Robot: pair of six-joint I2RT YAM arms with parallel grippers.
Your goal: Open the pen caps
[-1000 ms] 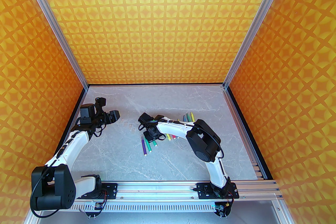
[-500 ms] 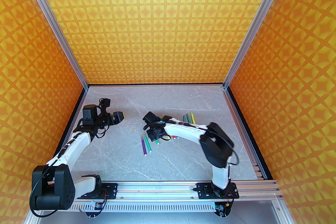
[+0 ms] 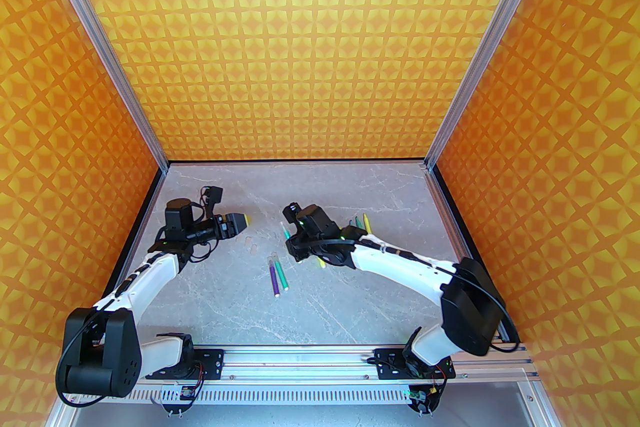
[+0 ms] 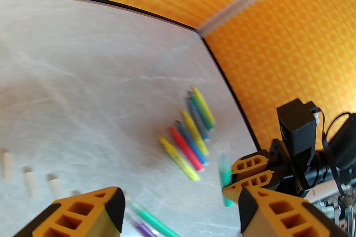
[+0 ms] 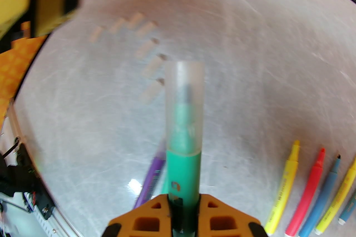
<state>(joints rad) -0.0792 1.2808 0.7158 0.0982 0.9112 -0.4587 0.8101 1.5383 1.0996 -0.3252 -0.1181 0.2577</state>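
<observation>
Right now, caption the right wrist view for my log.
Right gripper grips a green marker, its clear cap on; loose caps and uncapped markers lie on the table.

1. The table has a pale grey, marble-veined top, with a black strip along its left, far and right edges.
2. Orange walls with a repeating yellow star pattern close it in on the left, far and right sides.
3. Aluminium posts rise from the two far corners.
4. An aluminium rail runs along the near edge.
5. A row of uncapped markers lies side by side right of centre (yellow, red, blue and green among them).
6. A purple marker and a green marker lie close together near the table's middle.
</observation>
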